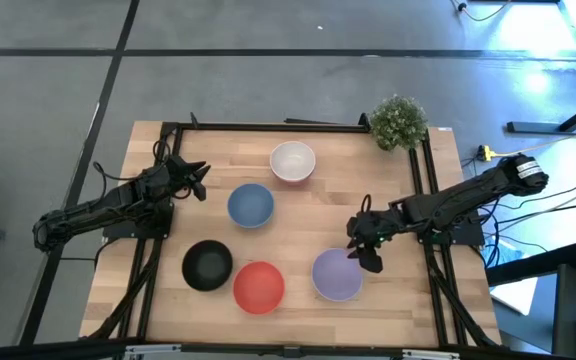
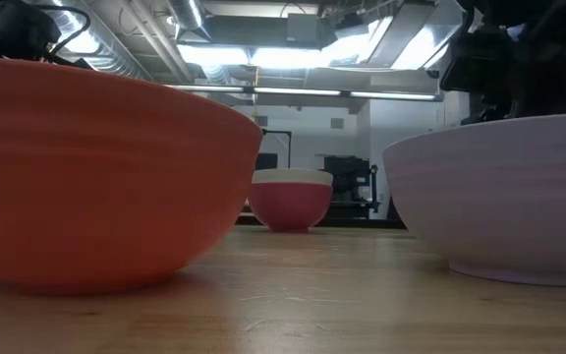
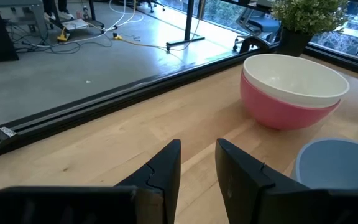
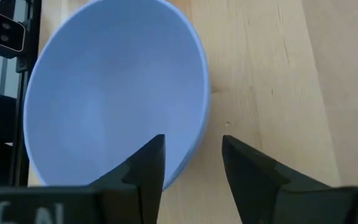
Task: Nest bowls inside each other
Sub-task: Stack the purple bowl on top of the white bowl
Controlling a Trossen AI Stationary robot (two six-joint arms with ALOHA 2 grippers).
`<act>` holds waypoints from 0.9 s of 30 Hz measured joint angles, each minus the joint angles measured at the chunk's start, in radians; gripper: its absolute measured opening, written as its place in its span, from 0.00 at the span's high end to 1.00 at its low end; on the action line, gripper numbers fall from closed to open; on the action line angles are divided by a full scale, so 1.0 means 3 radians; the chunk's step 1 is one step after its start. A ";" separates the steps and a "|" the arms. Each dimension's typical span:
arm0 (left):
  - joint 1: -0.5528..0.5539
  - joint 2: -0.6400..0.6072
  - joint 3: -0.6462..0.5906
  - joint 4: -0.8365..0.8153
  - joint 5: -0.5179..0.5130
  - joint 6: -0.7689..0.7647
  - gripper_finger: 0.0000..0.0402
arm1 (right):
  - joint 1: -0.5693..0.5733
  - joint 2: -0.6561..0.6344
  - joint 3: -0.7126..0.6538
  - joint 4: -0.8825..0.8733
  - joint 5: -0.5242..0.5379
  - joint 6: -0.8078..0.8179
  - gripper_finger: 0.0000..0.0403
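The white bowl [image 1: 293,160] sits nested in the crimson-pink bowl [image 3: 278,112] near the far edge. The blue bowl [image 1: 251,205] stands mid-table. The black bowl [image 1: 208,265], the red-orange bowl [image 1: 259,286] and the lavender bowl [image 1: 334,276] line the near side. My right gripper [image 1: 365,252] is open over the lavender bowl's right rim [image 4: 199,134], one finger above the inside and one outside. My left gripper [image 1: 203,172] is open and hovers left of the blue bowl, pointing toward the pink-and-white pair.
A green potted plant [image 1: 399,122] stands at the far right corner. A black frame [image 1: 268,127] borders the wooden table top. Bare wood [image 1: 318,215] lies between the blue bowl and my right gripper. In the low view the red-orange bowl [image 2: 96,167] and the lavender bowl [image 2: 504,192] fill the foreground.
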 joint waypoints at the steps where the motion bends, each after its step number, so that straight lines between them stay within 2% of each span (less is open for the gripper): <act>1: -0.0001 0.0001 0.0000 0.0000 0.0000 0.0000 0.76 | 0.0000 0.0014 0.0000 0.0009 0.0001 -0.0003 0.61; 14: -0.0001 0.0000 0.0000 -0.0001 0.0000 0.0000 0.76 | -0.0001 0.0177 0.0003 0.0041 0.0000 -0.0005 0.77; 22: -0.0001 0.0001 0.0000 -0.0003 0.0000 0.0000 0.76 | -0.0001 0.0189 0.0002 0.0048 0.0003 -0.0085 0.96; 27: 0.0000 0.0001 0.0000 -0.0001 0.0000 0.0000 0.76 | -0.0007 0.0189 0.0000 0.0062 0.0014 -0.0060 0.96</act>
